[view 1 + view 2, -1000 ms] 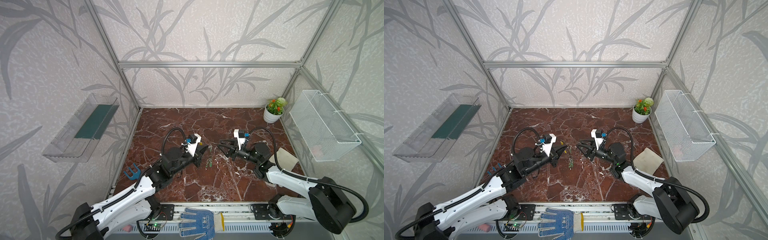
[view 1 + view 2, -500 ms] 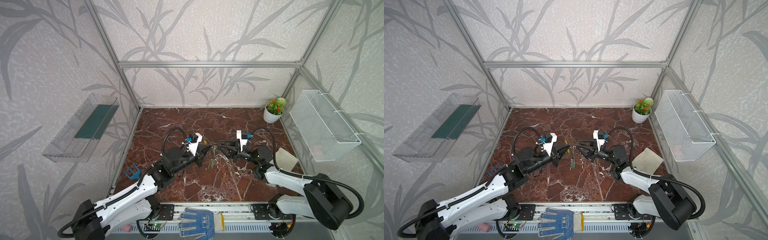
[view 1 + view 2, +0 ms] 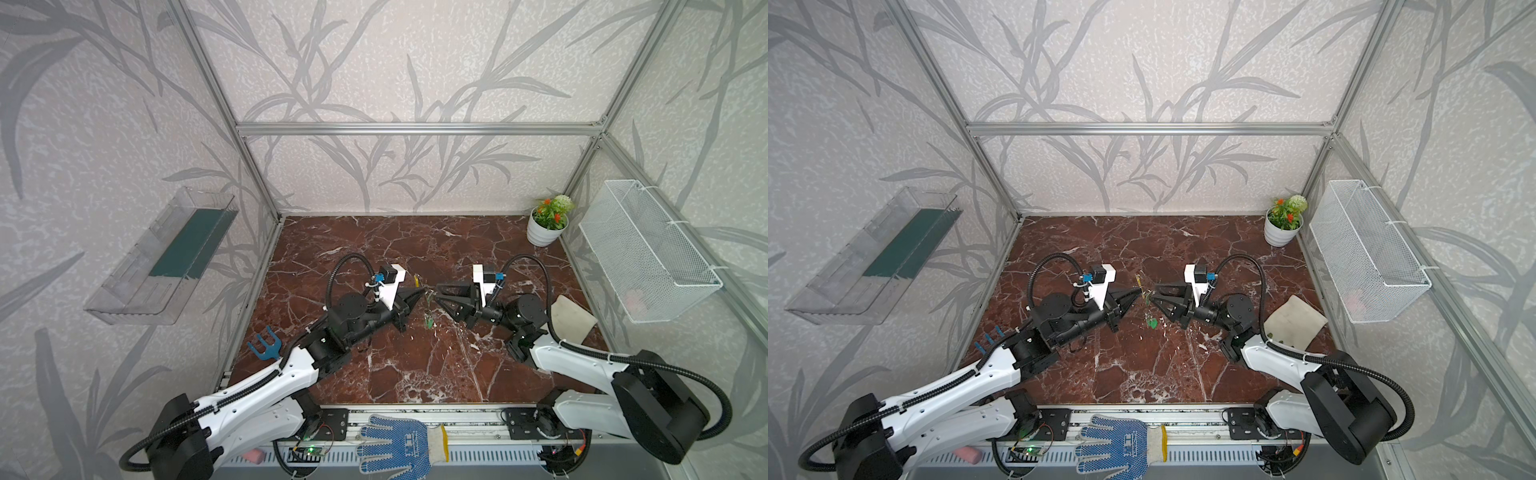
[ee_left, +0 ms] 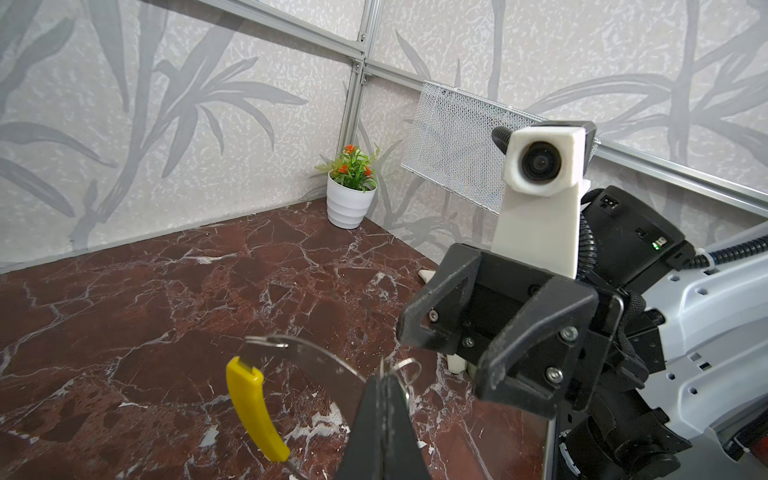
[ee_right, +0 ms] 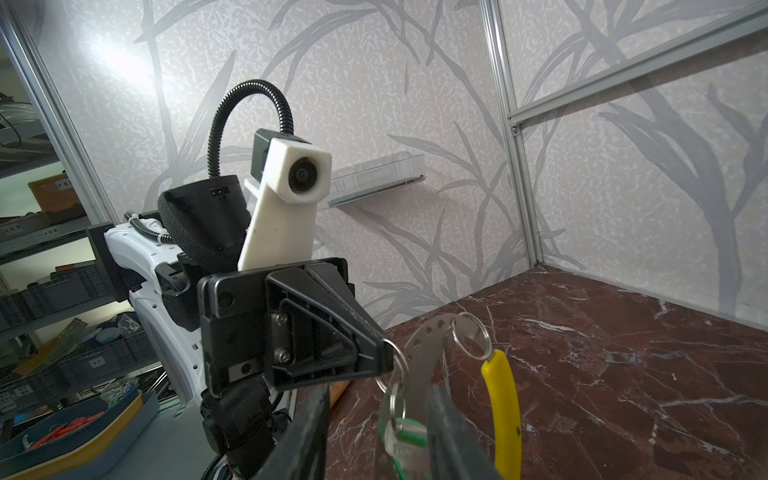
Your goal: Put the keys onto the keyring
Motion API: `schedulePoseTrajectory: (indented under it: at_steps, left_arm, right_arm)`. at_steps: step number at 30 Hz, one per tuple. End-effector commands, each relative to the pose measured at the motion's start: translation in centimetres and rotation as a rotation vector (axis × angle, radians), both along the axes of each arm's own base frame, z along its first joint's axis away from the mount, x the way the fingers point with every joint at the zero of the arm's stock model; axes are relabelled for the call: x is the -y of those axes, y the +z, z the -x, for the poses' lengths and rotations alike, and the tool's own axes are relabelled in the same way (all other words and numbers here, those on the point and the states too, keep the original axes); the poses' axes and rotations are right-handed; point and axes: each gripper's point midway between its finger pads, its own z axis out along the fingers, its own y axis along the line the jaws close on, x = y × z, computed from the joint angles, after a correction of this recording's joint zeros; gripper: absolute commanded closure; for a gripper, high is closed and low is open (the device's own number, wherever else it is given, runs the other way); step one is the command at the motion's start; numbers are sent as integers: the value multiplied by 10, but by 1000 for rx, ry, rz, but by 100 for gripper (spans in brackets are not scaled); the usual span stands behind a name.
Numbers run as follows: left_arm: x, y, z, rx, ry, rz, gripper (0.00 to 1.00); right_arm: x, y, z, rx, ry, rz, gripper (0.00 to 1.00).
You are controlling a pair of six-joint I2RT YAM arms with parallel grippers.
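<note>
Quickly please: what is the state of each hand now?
Left hand: closed, holding the keyring.
Right hand: open, with a green key hanging just beyond its fingertips.

Mid red-brown marble tabletop (image 3: 395,249) blocked: left gripper (image 3: 420,295) and right gripper (image 3: 435,292) face tip to tip, thin grey metal keyring (image 5: 424,345) with yellow sleeve hung between them, green-headed keys (image 5: 405,432) dangling below; no way through. Far half of tabletop free up to white ribbed plant pot (image 3: 542,235) in far right corner. Beige square cloth (image 3: 573,318) lies flat at right edge. Near strip between the arm bases covered in part by a blue and white work glove. White wire mesh basket (image 3: 648,257) juts off right wall, clear plastic shelf (image 3: 166,257) off left wall, both above the tabletop.
</note>
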Motion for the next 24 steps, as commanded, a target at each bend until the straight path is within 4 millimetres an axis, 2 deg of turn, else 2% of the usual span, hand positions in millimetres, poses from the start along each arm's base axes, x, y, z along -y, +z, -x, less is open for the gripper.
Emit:
schedulePoseTrajectory:
  at_steps: [1, 4, 8, 11, 13, 15, 18, 24]
  left_arm:
    - [1, 15, 3, 35, -17, 50, 100]
    - [0, 14, 4, 33, -16, 45, 100]
    - [-1, 14, 3, 33, -14, 42, 100]
    - [0, 14, 3, 33, -15, 40, 100]
    - [1, 14, 2, 36, -15, 38, 100]
    - [2, 16, 1, 38, -16, 40, 100]
    - [1, 21, 0, 43, -9, 51, 100]
    - [-7, 31, -7, 47, 54, 108, 100]
  right_arm:
    - [1, 3, 3, 30, -8, 6, 61]
    - [1, -1, -1, 19, -29, 20, 61]
    - [-3, -3, 0, 16, -14, 35, 68]
    - [-4, -3, 2, 25, -9, 39, 80]
    - [-4, -3, 2, 27, -8, 39, 84]
    - [-4, -3, 3, 32, -5, 38, 93]
    - [-5, -3, 3, 32, -3, 39, 99]
    - [-10, -5, 7, 34, 30, 46, 100]
